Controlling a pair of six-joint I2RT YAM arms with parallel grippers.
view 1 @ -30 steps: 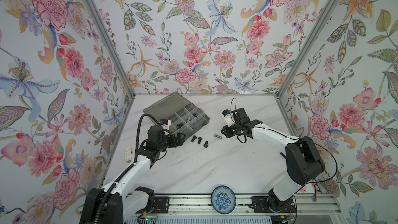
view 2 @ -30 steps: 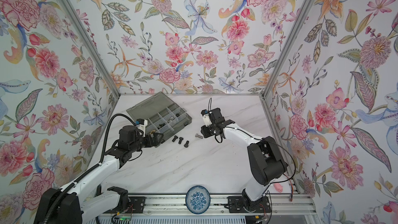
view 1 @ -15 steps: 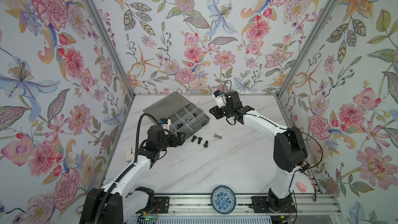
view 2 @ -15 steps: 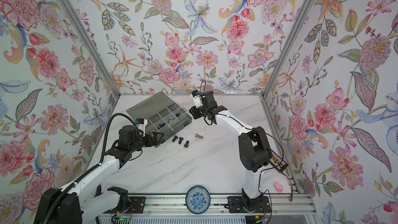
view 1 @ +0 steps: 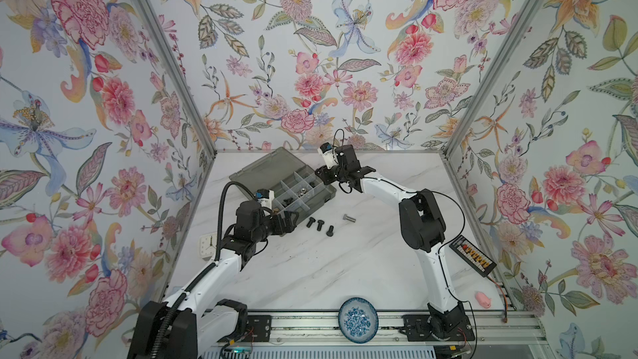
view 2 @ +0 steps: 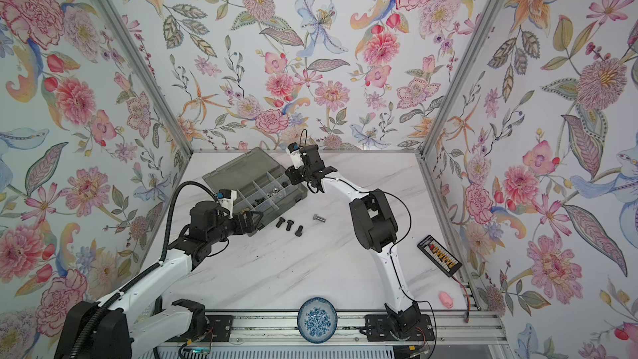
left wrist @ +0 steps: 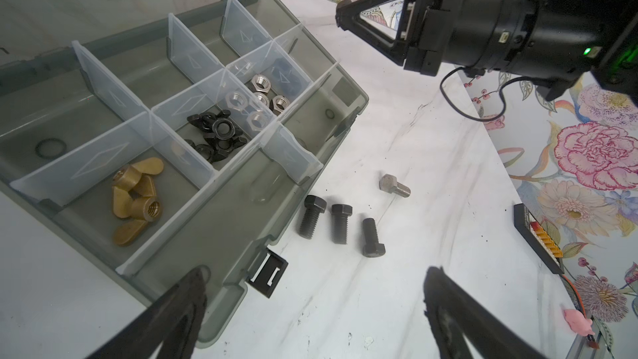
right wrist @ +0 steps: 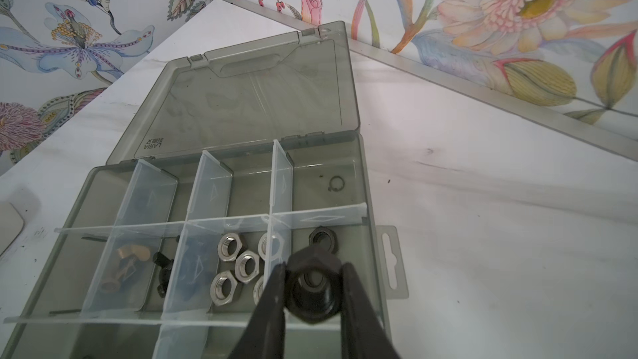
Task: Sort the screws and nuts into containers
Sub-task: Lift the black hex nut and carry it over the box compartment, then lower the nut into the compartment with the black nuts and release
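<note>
Nearest the rail sat the dish (view 1: 358,319), no part of the job. Beyond it the left gripper (view 1: 291,219) hung with jaws wide and nothing between them, just beside the near corner of the box (right wrist: 321,164). On the table past it lay three black bolts (left wrist: 341,222) in a loose row close to the box front, and the silver bolt (left wrist: 394,186) a little apart from them, all unsorted.

In the box, brass wing nuts (left wrist: 136,198), black wing nuts (left wrist: 215,136) and silver nuts (right wrist: 247,265) each had a compartment.

At the box's far end the right gripper (right wrist: 312,267) pinched a black nut (right wrist: 312,291) by its flats, above the end compartment where another black nut (right wrist: 322,238) lay.

The step looked to be the drop. To do it well, the nut should be centred over that end cell, away from the divider shared with the silver nuts, and brought low between the walls before release, since a nut let go from high up would likely bounce or roll over a divider. The jaws need part only slightly, then rise straight up so a finger does not catch the divider or shift the box.
</note>
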